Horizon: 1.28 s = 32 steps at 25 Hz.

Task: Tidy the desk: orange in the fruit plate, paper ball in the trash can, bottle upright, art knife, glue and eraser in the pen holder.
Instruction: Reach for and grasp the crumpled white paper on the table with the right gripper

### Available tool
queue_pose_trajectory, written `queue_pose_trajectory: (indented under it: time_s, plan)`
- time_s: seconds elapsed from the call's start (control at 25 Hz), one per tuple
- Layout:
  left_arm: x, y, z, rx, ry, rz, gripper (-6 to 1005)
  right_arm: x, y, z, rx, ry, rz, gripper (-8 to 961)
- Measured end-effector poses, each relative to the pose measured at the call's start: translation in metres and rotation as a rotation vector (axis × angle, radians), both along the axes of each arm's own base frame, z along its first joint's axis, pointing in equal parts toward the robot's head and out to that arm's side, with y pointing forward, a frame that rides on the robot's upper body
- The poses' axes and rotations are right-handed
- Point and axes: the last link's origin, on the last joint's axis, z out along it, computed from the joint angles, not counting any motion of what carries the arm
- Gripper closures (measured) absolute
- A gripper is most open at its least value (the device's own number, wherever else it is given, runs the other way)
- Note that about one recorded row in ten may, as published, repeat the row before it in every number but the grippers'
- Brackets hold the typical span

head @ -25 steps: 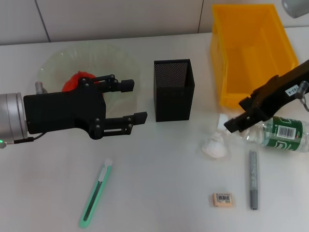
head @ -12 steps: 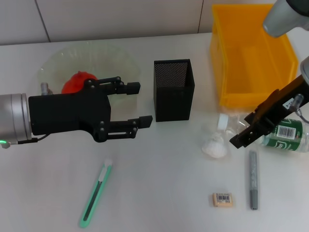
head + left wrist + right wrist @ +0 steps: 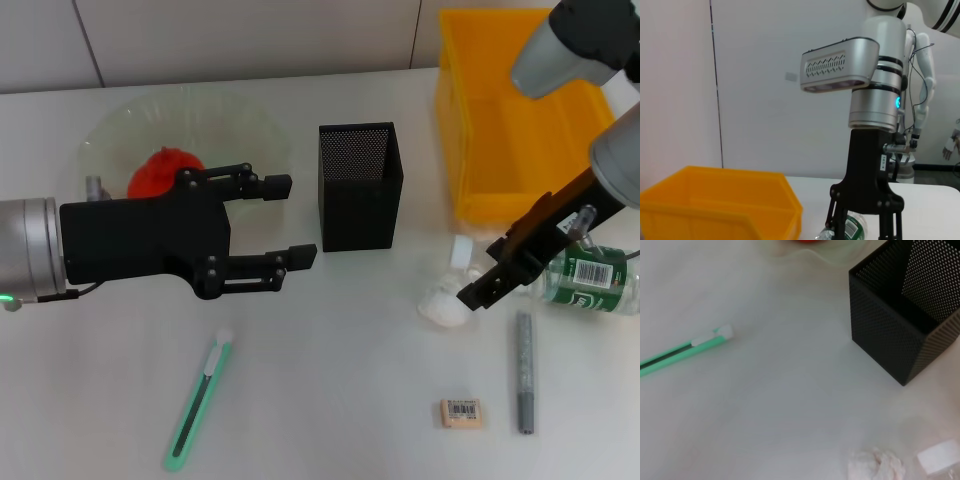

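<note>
My left jaws [image 3: 283,222] hang wide open and empty above the counter [image 3: 330,400], between the fruit plate [image 3: 250,130] and the pen holder [image 3: 360,185]. The orange [image 3: 155,172] already sits in that clear plate, partly hidden behind my left arm.

My right jaws [image 3: 478,292] are low over the counter, tips right at the edge of the paper ball [image 3: 440,306]. From the head view I cannot tell how far they are parted; in the left wrist view the two fingers [image 3: 888,227] stand wide apart with nothing gripped between them. The paper ball lies on the counter in front of the yellow bin [image 3: 520,110]. My right wrist view shows the ball [image 3: 876,465] near the black mesh holder [image 3: 905,335].

The bottle [image 3: 590,280] lies on its side, green label up, just behind my right jaws and close to the bin, its white cap [image 3: 463,250] pointing towards the pen holder.

The green knife [image 3: 198,400] lies on the counter below my left jaws, well apart from the holder. The eraser [image 3: 461,412] and the grey glue stick [image 3: 524,372] lie side by side near the front edge, the stick just beside the bottle.
</note>
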Motion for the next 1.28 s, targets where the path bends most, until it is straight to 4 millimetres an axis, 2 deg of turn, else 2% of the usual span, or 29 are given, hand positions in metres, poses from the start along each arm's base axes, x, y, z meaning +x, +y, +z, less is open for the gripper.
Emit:
queue_pose_trajectory:
  time_s: [0.52, 1.28]
  plan:
    - [0.000, -0.004, -0.001, -0.018, -0.005, -0.004, 258, 0.005, 0.013, -0.035, -0.044, -0.020, 0.013, 179]
    - [-0.001, -0.005, -0.002, -0.023, -0.006, -0.005, 258, 0.013, 0.016, -0.055, -0.075, -0.033, -0.006, 191]
